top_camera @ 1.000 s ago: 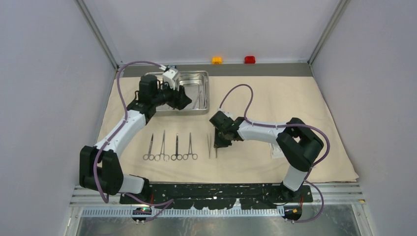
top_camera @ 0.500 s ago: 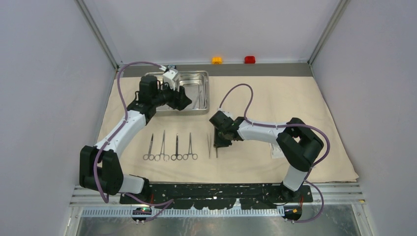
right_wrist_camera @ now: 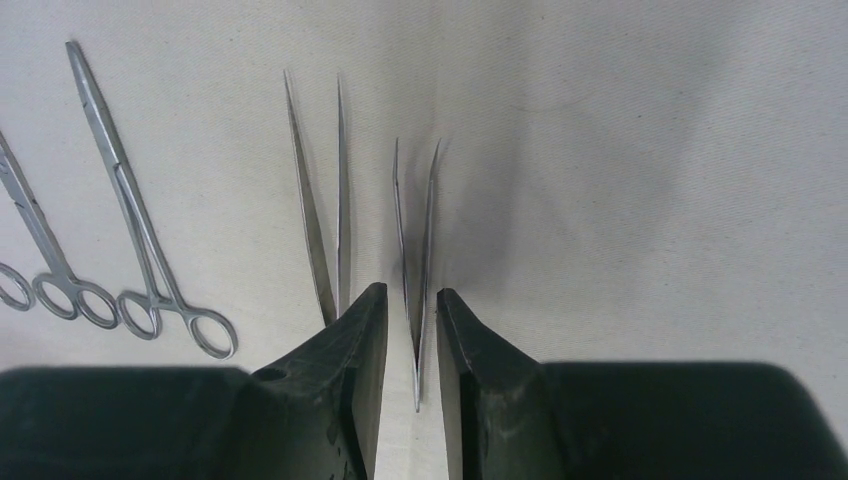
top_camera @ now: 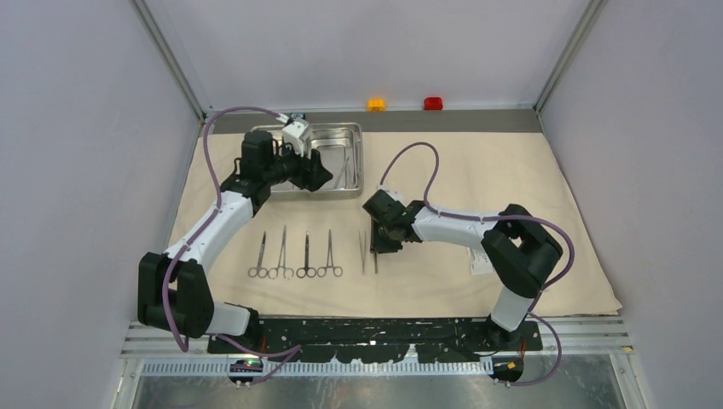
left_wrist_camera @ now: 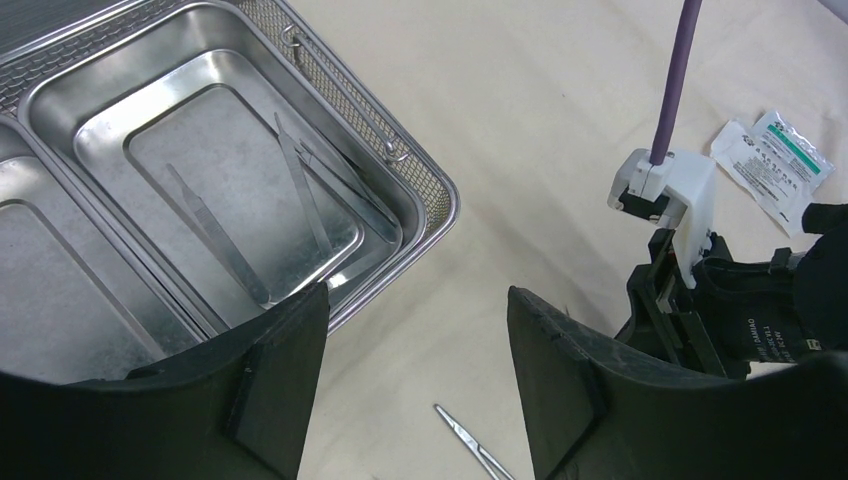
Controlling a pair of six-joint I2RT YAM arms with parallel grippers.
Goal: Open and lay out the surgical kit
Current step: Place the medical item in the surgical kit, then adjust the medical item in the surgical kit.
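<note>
The beige cloth wrap (top_camera: pixel 511 179) lies spread flat. On its far left stands the steel tray (top_camera: pixel 358 162), with tweezers (left_wrist_camera: pixel 215 235) and thin tools (left_wrist_camera: pixel 310 195) in one compartment. My left gripper (left_wrist_camera: pixel 417 295) hangs open and empty over the cloth by the tray's near corner. Several ring-handled forceps (top_camera: pixel 294 256) lie in a row, then two tweezers. My right gripper (right_wrist_camera: pixel 411 292) is narrowly open astride the joined end of the right-hand tweezers (right_wrist_camera: pixel 415 250), which rest on the cloth with a gap on each side. The other tweezers (right_wrist_camera: pixel 325 200) lie just left.
A white-and-green packet (left_wrist_camera: pixel 775 160) lies on the cloth under the right arm's elbow (top_camera: pixel 511 247). Orange (top_camera: pixel 376 104) and red (top_camera: pixel 433 103) buttons sit at the back edge. Side walls close in both flanks. A forceps tip (left_wrist_camera: pixel 470 440) shows between the left fingers.
The right jaws have parted slightly from the tweezers lying between them. Both arms have stayed nearly still.
</note>
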